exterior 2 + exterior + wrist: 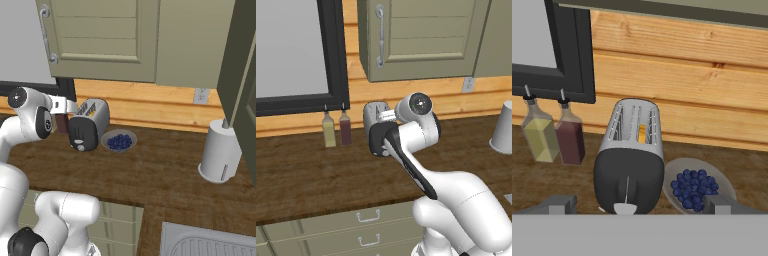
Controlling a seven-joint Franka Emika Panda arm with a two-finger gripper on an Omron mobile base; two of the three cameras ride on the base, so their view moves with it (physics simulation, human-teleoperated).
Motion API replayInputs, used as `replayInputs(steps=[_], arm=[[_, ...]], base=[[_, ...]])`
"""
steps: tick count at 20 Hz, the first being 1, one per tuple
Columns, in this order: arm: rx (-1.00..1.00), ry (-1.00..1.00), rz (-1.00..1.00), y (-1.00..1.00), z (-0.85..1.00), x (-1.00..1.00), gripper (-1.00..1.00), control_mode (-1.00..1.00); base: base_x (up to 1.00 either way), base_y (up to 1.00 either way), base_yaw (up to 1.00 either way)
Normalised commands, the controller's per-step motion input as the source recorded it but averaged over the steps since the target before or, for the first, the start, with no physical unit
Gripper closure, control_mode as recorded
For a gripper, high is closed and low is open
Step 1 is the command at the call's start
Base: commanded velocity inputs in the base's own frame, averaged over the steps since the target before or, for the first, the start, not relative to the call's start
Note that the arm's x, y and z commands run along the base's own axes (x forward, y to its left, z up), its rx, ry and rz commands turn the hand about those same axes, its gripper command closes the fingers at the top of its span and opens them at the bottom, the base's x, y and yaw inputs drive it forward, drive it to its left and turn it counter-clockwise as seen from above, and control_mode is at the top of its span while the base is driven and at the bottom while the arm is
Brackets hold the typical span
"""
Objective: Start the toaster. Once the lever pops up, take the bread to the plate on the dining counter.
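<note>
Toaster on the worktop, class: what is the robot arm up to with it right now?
The robot's gripper is open and holds nothing. It hangs in front of the toaster, facing its black end panel. The whitish lever sits at the bottom of its slot. A bit of golden-brown bread shows inside one slot. A grey bowl of blueberries sits beside the toaster, and two small bottles stand on its other side by the wall.

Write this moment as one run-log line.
stage: waiting for lever to pop up | gripper: open, empty | target: whitish lever on rounded silver toaster | golden-crusted bread slice: in slot
</note>
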Motion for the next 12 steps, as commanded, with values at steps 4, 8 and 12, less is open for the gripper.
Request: replayInputs(steps=[4,8,12], arm=[[0.00,0.00,0.00,0.00,0.00,0.00,-1.00,-1.00],[0.00,0.00,0.00,0.00,0.00,0.00,-1.00,-1.00],[0.00,0.00,0.00,0.00,0.00,0.00,-1.00,-1.00]], base=[[0.00,0.00,0.00],[0.00,0.00,0.00],[0.00,0.00,0.00]])
